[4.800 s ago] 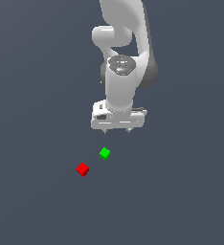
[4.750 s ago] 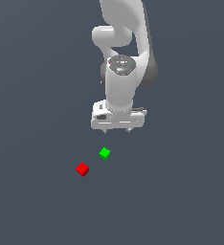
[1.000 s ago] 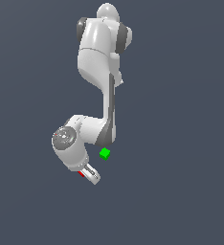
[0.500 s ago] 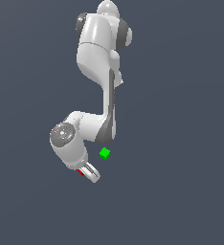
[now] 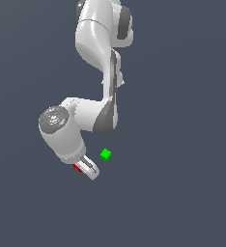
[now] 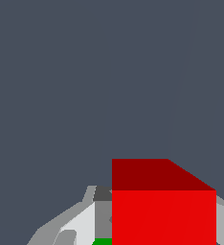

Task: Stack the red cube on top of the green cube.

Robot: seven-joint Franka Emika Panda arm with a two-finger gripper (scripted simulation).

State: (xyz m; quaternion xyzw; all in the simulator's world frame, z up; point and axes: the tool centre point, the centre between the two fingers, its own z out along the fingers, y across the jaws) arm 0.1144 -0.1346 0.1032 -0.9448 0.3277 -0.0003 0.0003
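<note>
Red cube (image 6: 163, 215) sits between the fingers (image 6: 75, 225) of the gripper (image 5: 87, 170), which is closed on it; only a red sliver shows in the exterior view. Green cube (image 5: 105, 155) lies just beside the gripper, apart from it.

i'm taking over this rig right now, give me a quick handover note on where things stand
End effector: raised, holding the red cube, fingers either side of it in the wrist view.
Red cube: mostly hidden behind the end effector in the exterior view, only a red sliver showing.
Green cube: standing free, just to the exterior view's right of the end effector, nothing on it.
Done: arm brought to the red cube, cube grasped and lifted.
Left: carry the red cube over the green cube, set it on top, release.
</note>
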